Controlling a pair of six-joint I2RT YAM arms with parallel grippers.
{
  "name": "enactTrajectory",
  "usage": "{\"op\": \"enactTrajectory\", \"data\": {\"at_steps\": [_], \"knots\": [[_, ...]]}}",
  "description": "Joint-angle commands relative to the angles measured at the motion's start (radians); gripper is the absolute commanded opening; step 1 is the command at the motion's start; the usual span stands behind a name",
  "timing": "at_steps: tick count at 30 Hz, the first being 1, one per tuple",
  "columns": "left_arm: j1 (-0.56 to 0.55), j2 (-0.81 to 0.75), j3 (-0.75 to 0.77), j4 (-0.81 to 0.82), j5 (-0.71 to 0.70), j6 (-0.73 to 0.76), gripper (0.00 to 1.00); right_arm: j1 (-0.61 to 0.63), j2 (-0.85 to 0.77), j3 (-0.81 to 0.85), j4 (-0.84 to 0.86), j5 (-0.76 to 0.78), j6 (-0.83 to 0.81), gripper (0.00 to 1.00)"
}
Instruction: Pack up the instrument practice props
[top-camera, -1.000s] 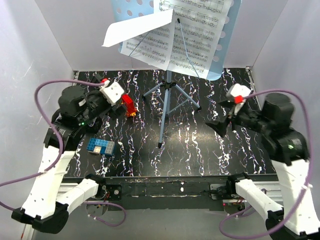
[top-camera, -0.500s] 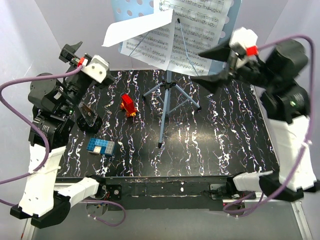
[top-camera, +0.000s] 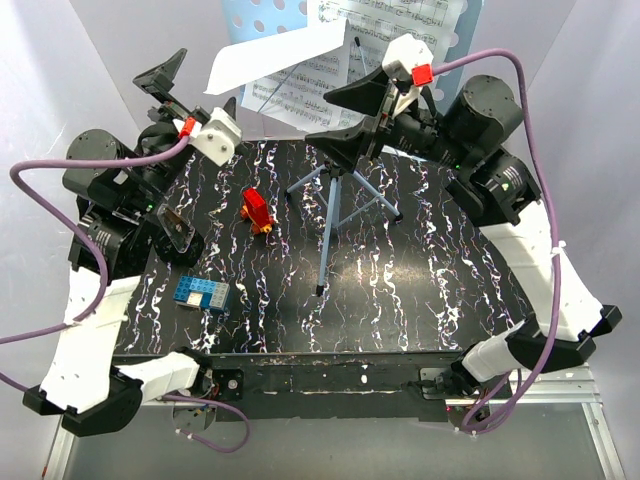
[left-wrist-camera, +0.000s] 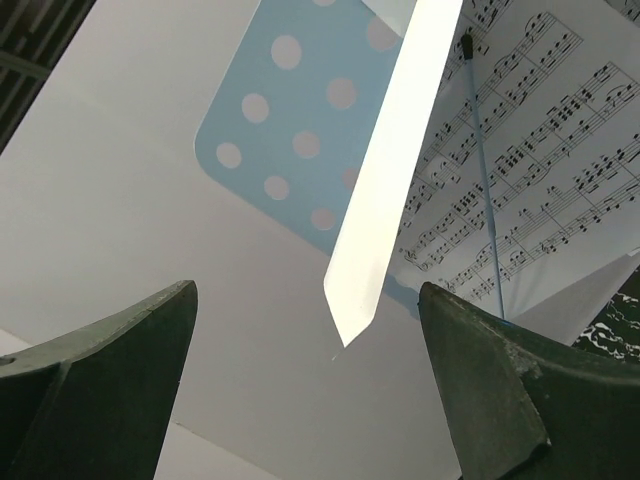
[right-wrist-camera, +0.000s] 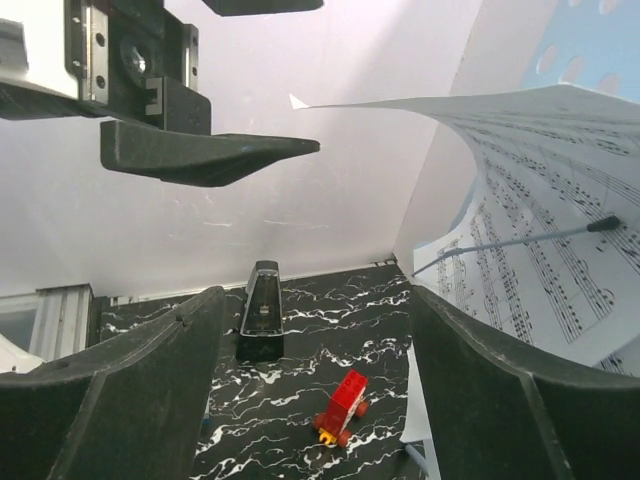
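Observation:
The light-blue music stand has its perforated plate (top-camera: 268, 15) at the top of the view, and its pole (top-camera: 330, 215) and tripod legs stand on the black marbled table. White sheet-music pages (top-camera: 395, 25) rest on the plate. One page (top-camera: 275, 55) curls forward to the left. My left gripper (top-camera: 193, 88) is open and empty, raised left of the curled page, whose edge (left-wrist-camera: 395, 170) hangs between and beyond its jaws. My right gripper (top-camera: 348, 115) is open and empty, raised in front of the pages (right-wrist-camera: 545, 210), below the curled sheet.
A red toy car (top-camera: 257, 210), a black metronome (top-camera: 178, 232) and a blue brick (top-camera: 202, 293) sit on the left half of the table. White walls enclose the table on three sides. In the right wrist view, a left-gripper finger (right-wrist-camera: 210, 150) hangs above the metronome (right-wrist-camera: 262, 310).
Both arms rose from table height to the stand's plate. The right gripper swung left in front of the pages. The left gripper lifted toward the curled page.

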Motion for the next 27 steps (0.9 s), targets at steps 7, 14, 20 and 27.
{"op": "enactTrajectory", "data": {"at_steps": [7,14,20,27], "knots": [[-0.017,-0.105,0.037,-0.085,0.091,0.014,0.98,0.041,-0.066,-0.098,0.057,0.166,-0.013,0.82],[-0.027,-0.244,-0.13,-0.294,0.22,-0.122,0.98,0.04,-0.066,-0.105,0.023,0.238,0.008,0.79],[-0.037,-0.303,-0.268,-0.383,0.438,-0.157,0.97,0.04,-0.128,-0.168,-0.012,0.306,-0.002,0.75],[-0.043,-0.119,-0.211,-0.19,0.417,-0.289,0.95,0.041,-0.141,-0.207,-0.014,0.409,-0.002,0.73]]}}
